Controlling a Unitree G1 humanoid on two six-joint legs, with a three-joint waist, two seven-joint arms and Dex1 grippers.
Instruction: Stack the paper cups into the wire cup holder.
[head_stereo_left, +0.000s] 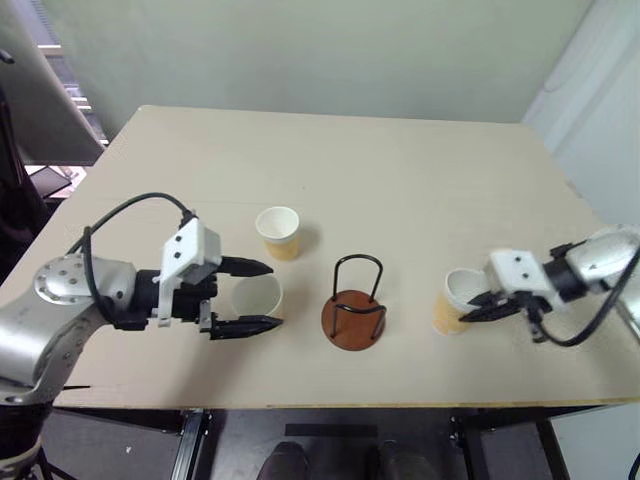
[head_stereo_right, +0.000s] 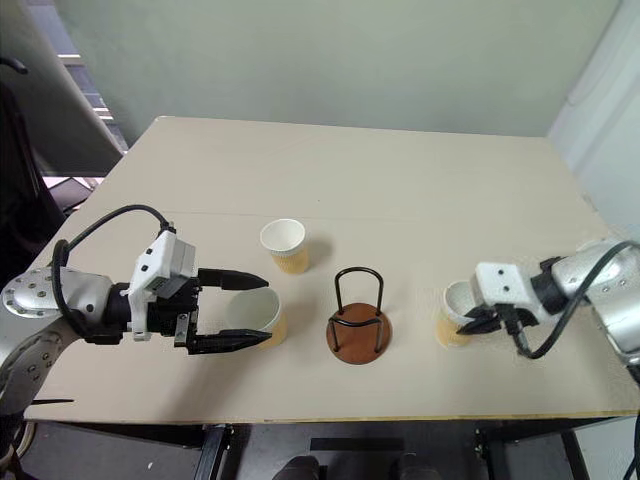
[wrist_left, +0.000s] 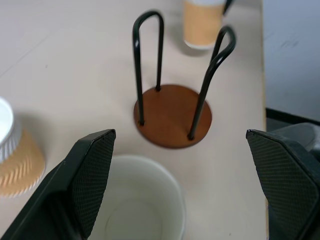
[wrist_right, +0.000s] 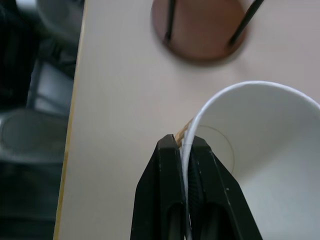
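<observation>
- Right gripper (wrist_right: 184, 150): jaws pinched on the white rim of a yellow-orange tapered paper cup (head_stereo_left: 455, 300), right of the holder.
- Left gripper (head_stereo_left: 255, 296): jaws wide open above a second cup (head_stereo_right: 255, 312).
- Third cup (head_stereo_left: 279, 232) stands farther back.
- Black-wire, reddish-brown-based cup holder (head_stereo_left: 354, 318) sits centre on the beige surface (head_stereo_left: 400, 170).

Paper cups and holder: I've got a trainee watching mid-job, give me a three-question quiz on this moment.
1. True or false: the wire cup holder already has a cup in it.
2. How many paper cups stand on the table?
3. The right gripper is: A) open above a cup, B) pinching the rim of the right cup, C) holding the holder.

Key:
1. False, it is empty.
2. Three: the right cup, the middle cup, and the left cup below the left gripper's open jaws.
3. B.
</observation>
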